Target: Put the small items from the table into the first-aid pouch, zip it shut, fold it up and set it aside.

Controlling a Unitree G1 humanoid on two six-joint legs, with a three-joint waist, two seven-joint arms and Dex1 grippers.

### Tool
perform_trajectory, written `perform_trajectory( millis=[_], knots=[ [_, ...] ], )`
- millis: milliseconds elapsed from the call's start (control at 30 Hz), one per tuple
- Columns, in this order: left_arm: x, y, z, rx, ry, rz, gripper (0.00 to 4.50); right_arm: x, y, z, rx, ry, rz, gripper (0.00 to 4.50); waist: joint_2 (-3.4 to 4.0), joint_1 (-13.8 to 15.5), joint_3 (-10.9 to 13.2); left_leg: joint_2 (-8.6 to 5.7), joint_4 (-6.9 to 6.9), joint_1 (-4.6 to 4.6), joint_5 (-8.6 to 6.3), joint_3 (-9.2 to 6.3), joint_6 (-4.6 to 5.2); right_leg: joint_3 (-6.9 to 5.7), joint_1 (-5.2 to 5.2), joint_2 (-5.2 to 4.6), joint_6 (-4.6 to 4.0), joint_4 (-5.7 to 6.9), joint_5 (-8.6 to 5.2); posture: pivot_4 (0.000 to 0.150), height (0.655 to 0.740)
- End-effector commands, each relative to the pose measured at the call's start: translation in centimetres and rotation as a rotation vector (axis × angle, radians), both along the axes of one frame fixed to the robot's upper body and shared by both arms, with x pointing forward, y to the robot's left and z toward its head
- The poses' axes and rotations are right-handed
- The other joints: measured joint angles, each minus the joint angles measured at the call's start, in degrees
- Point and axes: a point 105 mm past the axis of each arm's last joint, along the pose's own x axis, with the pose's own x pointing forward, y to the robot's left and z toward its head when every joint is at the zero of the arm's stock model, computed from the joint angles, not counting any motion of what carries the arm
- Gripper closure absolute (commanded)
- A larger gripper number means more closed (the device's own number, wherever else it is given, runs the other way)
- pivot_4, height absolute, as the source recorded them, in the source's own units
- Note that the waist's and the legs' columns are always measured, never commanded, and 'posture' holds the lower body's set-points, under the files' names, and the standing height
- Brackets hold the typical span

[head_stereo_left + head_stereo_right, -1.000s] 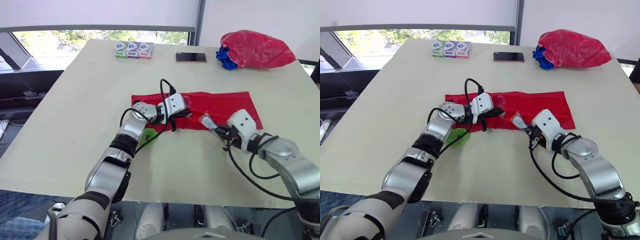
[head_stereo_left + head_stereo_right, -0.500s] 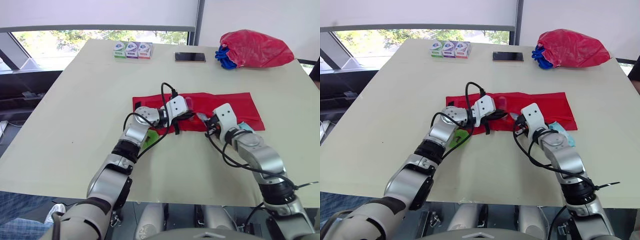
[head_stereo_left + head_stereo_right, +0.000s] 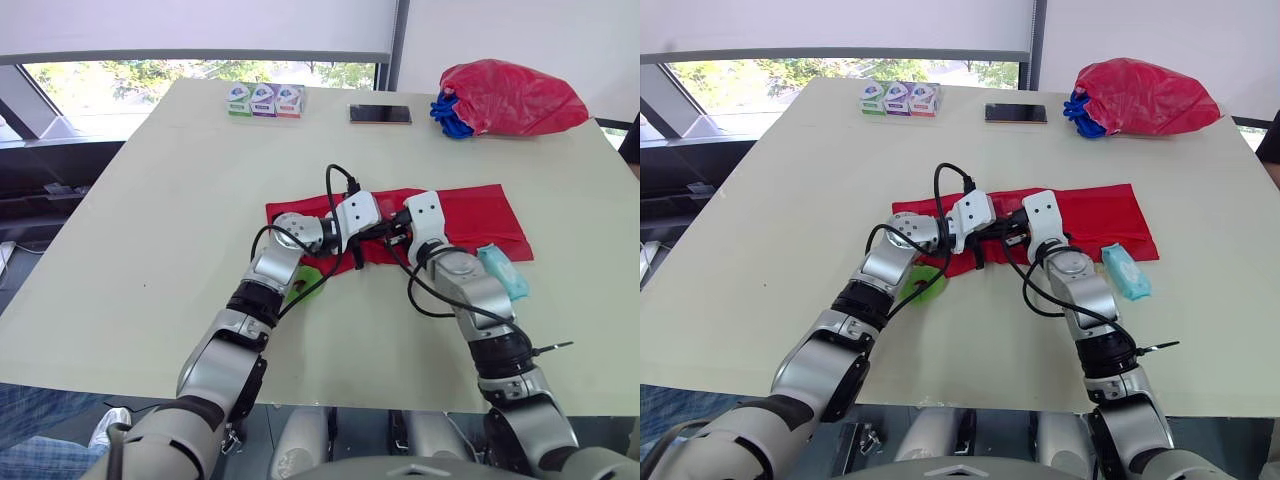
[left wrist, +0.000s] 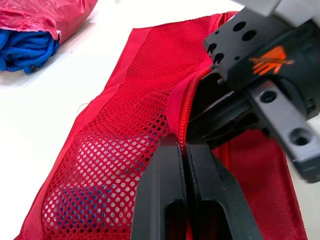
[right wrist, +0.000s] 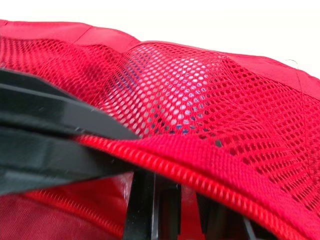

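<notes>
Where the bench (image 3: 150, 200) carries the red pouch (image 3: 470, 215) flat at its middle, the left claw (image 4: 183, 147) is pressed together on the zipper edge, the right claw (image 3: 402, 222), grip impossible to tell, is tucked under that edge, and a teal pack (image 3: 503, 272) lies just beside the pouch's near right corner.

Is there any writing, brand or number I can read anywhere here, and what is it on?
No text is legible.
Three small boxes: printed labels, too small to read.
Teal packet: any print is too small to read.
Right gripper: an orange logo mark on its housing, no letters.
Red first-aid pouch: no print visible.
</notes>
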Motion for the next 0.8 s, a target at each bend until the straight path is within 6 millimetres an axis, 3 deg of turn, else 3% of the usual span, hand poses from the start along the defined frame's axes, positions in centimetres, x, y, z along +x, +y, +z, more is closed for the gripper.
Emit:
perform_trajectory(
  millis=[33, 200, 367, 633, 700, 800],
  knots=[
    [-0.6, -1.0, 1.2, -0.024, -0.042, -0.046, 4.50, 0.2, -0.2, 1.9, 0.035, -0.082, -0.015, 3.62, 0.00, 0.0, 0.0, 0.00, 0.00, 0.00, 0.00, 0.00, 0.00, 0.00, 0.00, 0.00, 0.00, 0.00, 0.00, 0.150, 0.7400],
    [-0.2, -0.5, 1.2, -0.018, -0.042, -0.030, 4.50, -1.1, -0.8, 1.6, 0.017, -0.075, 0.017, 1.52, 0.01, 0.1, 0.0, 0.00, 0.00, 0.00, -0.01, 0.00, 0.02, 0.00, 0.00, -0.01, 0.00, -0.01, 0.00, 0.150, 0.7400],
    [0.7, 0.2, 1.5, -0.015, -0.051, 0.002, 4.50, -4.2, -1.3, 1.8, 0.002, -0.032, 0.150, 1.52, 0.02, -0.2, 0.0, 0.00, -0.03, -0.01, -0.03, 0.00, 0.06, 0.00, -0.01, 0.00, 0.00, -0.02, 0.00, 0.150, 0.7400],
    [1.0, 0.4, 1.4, -0.012, -0.056, 0.008, 4.50, -9.0, -3.6, 4.1, -0.044, -0.154, 0.289, 1.52, 0.02, 0.1, 0.0, 0.00, 0.01, 0.00, -0.04, -0.02, 0.08, 0.00, 0.02, 0.00, 0.01, -0.03, -0.01, 0.150, 0.7400],
    [1.0, 0.4, 1.3, -0.013, -0.055, 0.008, 4.50, -10.3, -5.0, 4.4, -0.051, -0.172, 0.304, 1.52, 0.01, 0.2, 0.0, 0.00, 0.01, 0.01, -0.04, -0.02, 0.08, 0.00, 0.02, 0.01, 0.01, -0.03, -0.01, 0.150, 0.7400],
    [1.0, 0.7, 1.0, -0.007, -0.051, 0.007, 4.50, -13.2, -10.3, 3.8, -0.146, -0.166, 0.285, 1.52, 0.01, 0.7, 0.0, -0.01, 0.03, -0.08, -0.05, -0.11, 0.09, -0.02, 0.04, -0.02, 0.04, -0.10, -0.02, 0.150, 0.7400]
  ],
)
